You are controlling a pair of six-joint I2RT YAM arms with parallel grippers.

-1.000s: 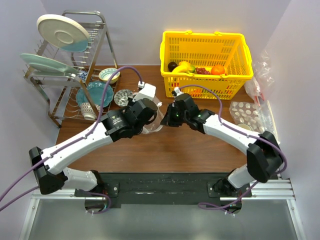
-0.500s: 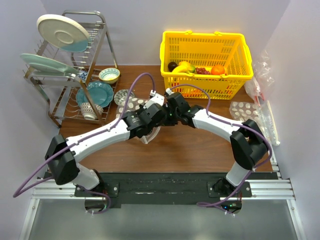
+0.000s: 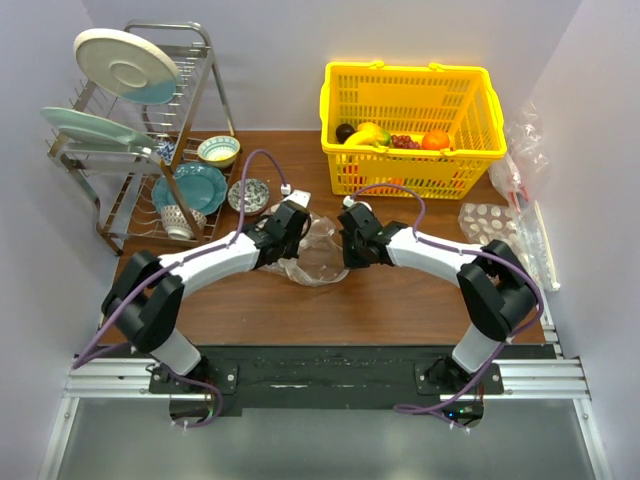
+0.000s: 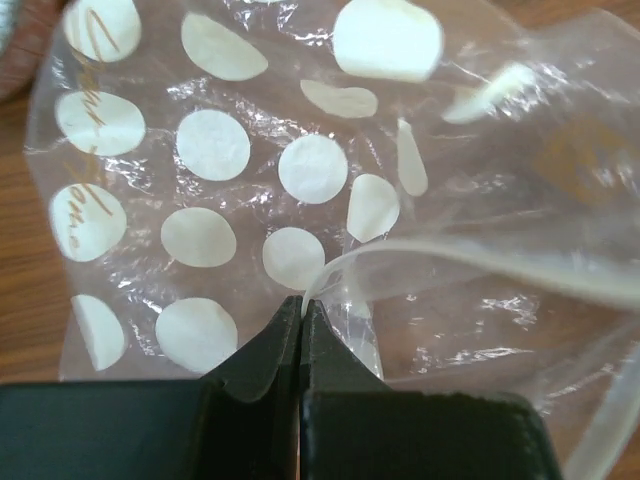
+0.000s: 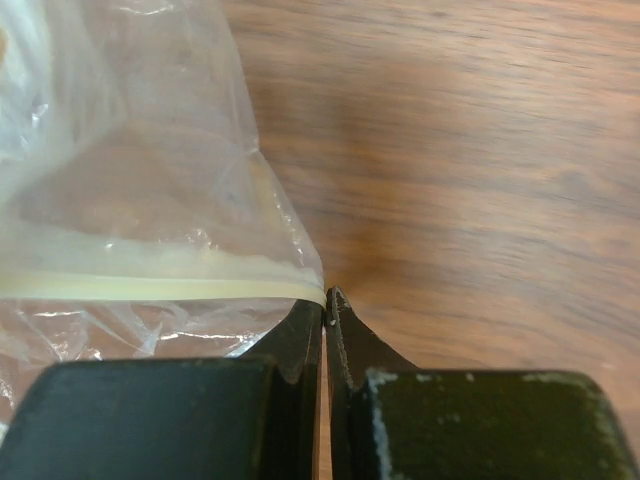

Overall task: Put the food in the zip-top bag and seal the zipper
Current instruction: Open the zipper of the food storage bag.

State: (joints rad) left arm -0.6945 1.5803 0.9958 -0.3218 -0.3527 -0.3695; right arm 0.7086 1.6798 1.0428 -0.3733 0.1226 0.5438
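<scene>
Top external: arms (image 3: 215, 262) outstretched, bag (image 3: 320, 262) between

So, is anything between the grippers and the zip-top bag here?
Nothing visible. The left gripper and right gripper are each shut on the zip-top bag at its zipper edge; the food sits in the yellow basket.

**A:** where's the zip-top bag (image 3: 318, 262) rn?

**B:** mid table (image 3: 400, 300), crumpled btw the arms. left gripper (image 3: 297, 232) at its left edge, right gripper (image 3: 346, 252) at its right edge. can't tell the grip from up top tbh

**A:** food?

**B:** banana bunch (image 3: 368, 134) in the yellow basket (image 3: 410, 100) w/ grapes (image 3: 403, 141) + orange (image 3: 435, 140)
</scene>
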